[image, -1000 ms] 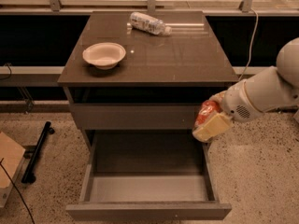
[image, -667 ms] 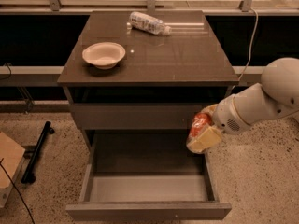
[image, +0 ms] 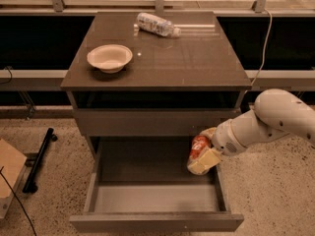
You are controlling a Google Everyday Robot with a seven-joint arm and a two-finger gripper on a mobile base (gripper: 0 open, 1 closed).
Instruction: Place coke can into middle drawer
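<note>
The coke can (image: pixel 199 146) is a small red-orange can held in my gripper (image: pixel 202 154), whose pale fingers (image: pixel 205 161) wrap around it. The gripper hangs over the right side of the open middle drawer (image: pixel 156 223), just inside its right wall and above its pale grey floor (image: pixel 147 195). The white arm reaches in from the right. The lower part of the can is hidden by the fingers.
On the cabinet top (image: pixel 197 63) stand a white bowl (image: pixel 110 57) at the left and a clear plastic bottle (image: pixel 156 24) lying at the back. A closed drawer front (image: pixel 147 122) sits above the open drawer. A black bar (image: pixel 39 159) and cardboard (image: pixel 9 168) lie on the floor at left.
My gripper has moved left and down with the coke can, from beside the drawer's right edge to over the drawer's right side.
</note>
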